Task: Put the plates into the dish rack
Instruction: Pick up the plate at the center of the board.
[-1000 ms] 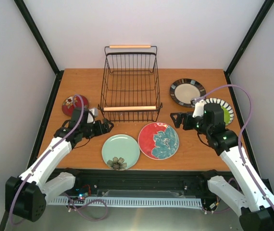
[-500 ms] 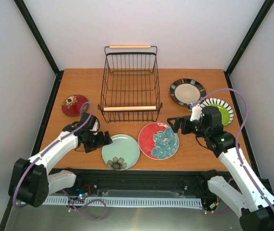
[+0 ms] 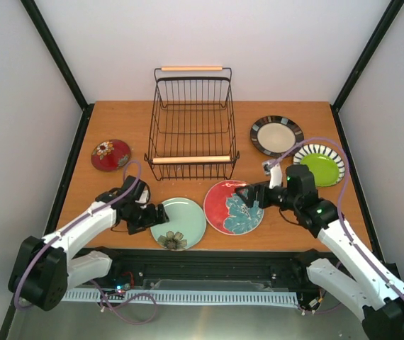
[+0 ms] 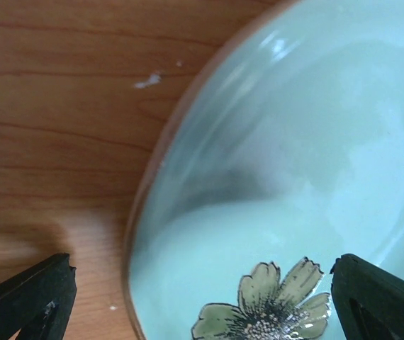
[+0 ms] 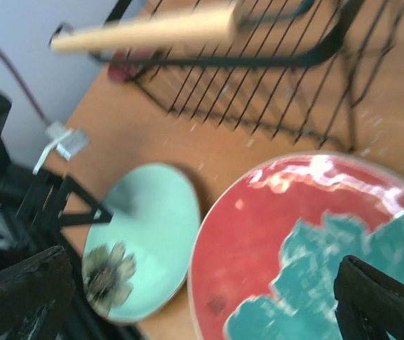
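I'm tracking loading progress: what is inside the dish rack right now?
Nothing is inside the dish rack; only the table shows through its wire floor. The five plates in view lie outside it on the table. Its thin wires cover almost nothing.

Top ext. cam: fixed high behind the arms (image 3: 81, 227), faces fwd and down, far enough to take in the whole table (image 3: 117, 120) and the dish rack (image 3: 191, 120). Left wrist cam: looks steeply down past its own fingertips (image 4: 25, 297) at the bottom corners, very close. A large part of the mint green plate (image 4: 294, 177) and some of the table fill the frame. Right wrist cam: oblique, mid range, faces across the table toward its left side. It picks up the red plate (image 5: 273, 234), the mint green plate, the rack's near handle (image 5: 145, 28) and the left gripper (image 5: 67, 205). Shared: mint green plate and left gripper in all three views; red plate and dish rack in top ext. and right wrist only.
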